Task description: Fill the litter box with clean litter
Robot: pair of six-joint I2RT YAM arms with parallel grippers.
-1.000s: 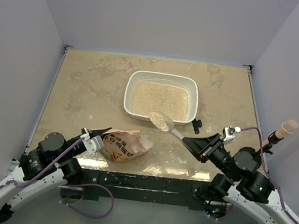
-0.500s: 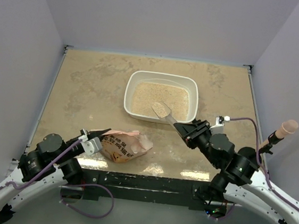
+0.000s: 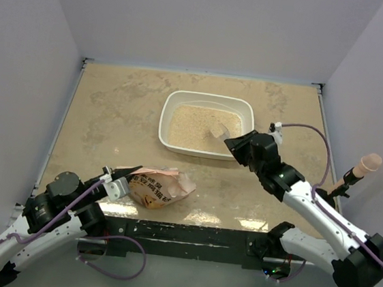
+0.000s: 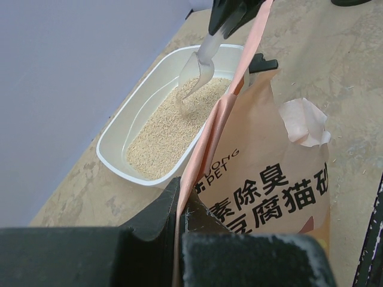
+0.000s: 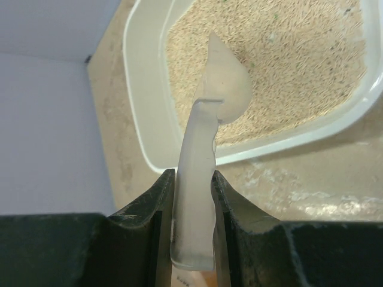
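Pale walls close in a mottled beige worktop [image 3: 113, 108]. From above, the box [image 3: 210, 97] sits mid-worktop toward the back, with litter [image 3: 193, 126] covering its floor. The right tool [image 3: 236, 144] holds a scoop [image 3: 218, 130] over the box's near right part. The left tool [image 3: 123, 177] grips the bag [image 3: 163, 188] at near left.

Left wrist: the left tool is clamped on the bag's top edge, and beyond it the scoop tips mouth-down over the litter.

Right wrist: the right tool is clamped on the scoop's handle, with the bowl above the litter.
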